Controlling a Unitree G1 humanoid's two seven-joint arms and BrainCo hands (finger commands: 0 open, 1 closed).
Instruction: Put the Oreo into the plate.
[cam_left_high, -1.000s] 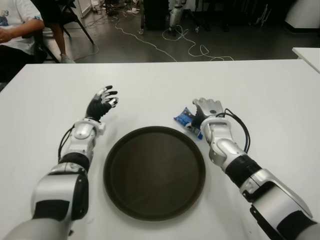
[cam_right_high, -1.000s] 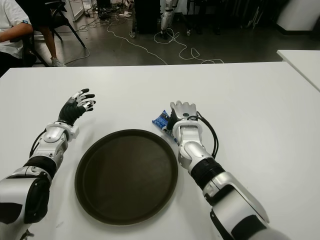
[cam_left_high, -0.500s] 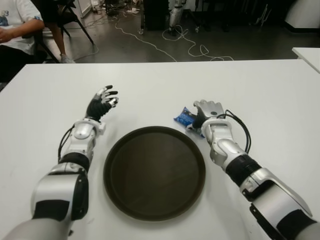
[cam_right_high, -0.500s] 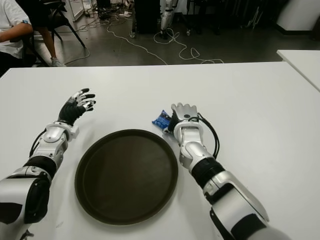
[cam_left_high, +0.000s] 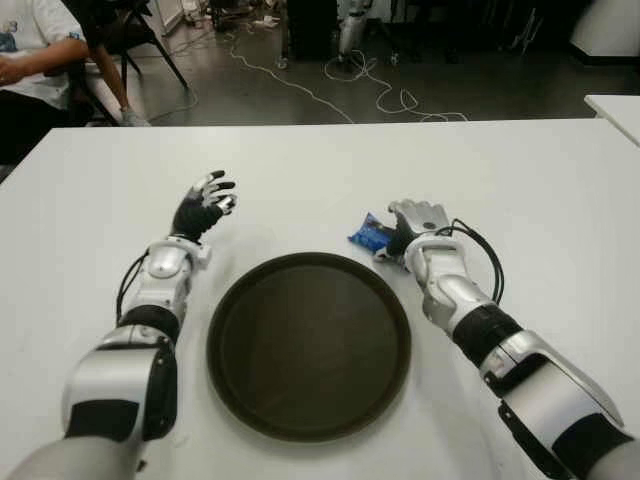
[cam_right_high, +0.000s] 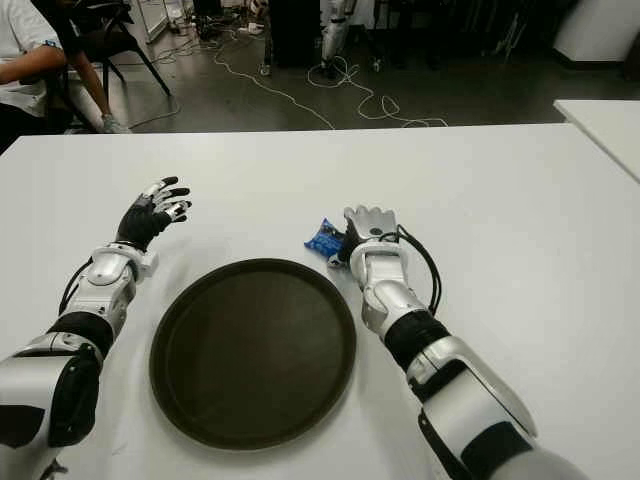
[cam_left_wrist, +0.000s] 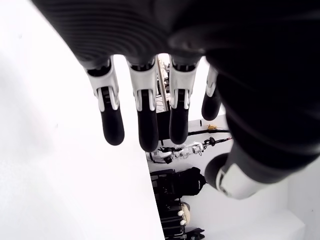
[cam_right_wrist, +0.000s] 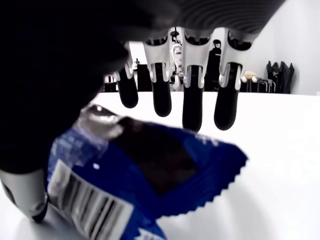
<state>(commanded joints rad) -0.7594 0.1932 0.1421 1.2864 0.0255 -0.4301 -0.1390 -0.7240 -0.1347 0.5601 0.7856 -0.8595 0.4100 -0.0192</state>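
Observation:
The Oreo is a blue snack packet (cam_left_high: 370, 235) lying on the white table (cam_left_high: 520, 180) just beyond the far right rim of the dark round plate (cam_left_high: 310, 345). My right hand (cam_left_high: 408, 226) hovers over the packet's right end. In the right wrist view the packet (cam_right_wrist: 150, 170) lies under the palm. The fingers (cam_right_wrist: 192, 107) hang straight beyond it without touching, and the thumb (cam_right_wrist: 25, 195) sits at its edge. My left hand (cam_left_high: 205, 198) is raised left of the plate, its fingers (cam_left_wrist: 145, 120) spread and holding nothing.
A person sits at the far left beyond the table (cam_left_high: 30, 60). Cables lie on the floor behind the table (cam_left_high: 350, 95). A second white table's corner (cam_left_high: 615, 105) shows at the far right.
My right hand and the packet are in nearly the same place as before. The left hand has not moved.

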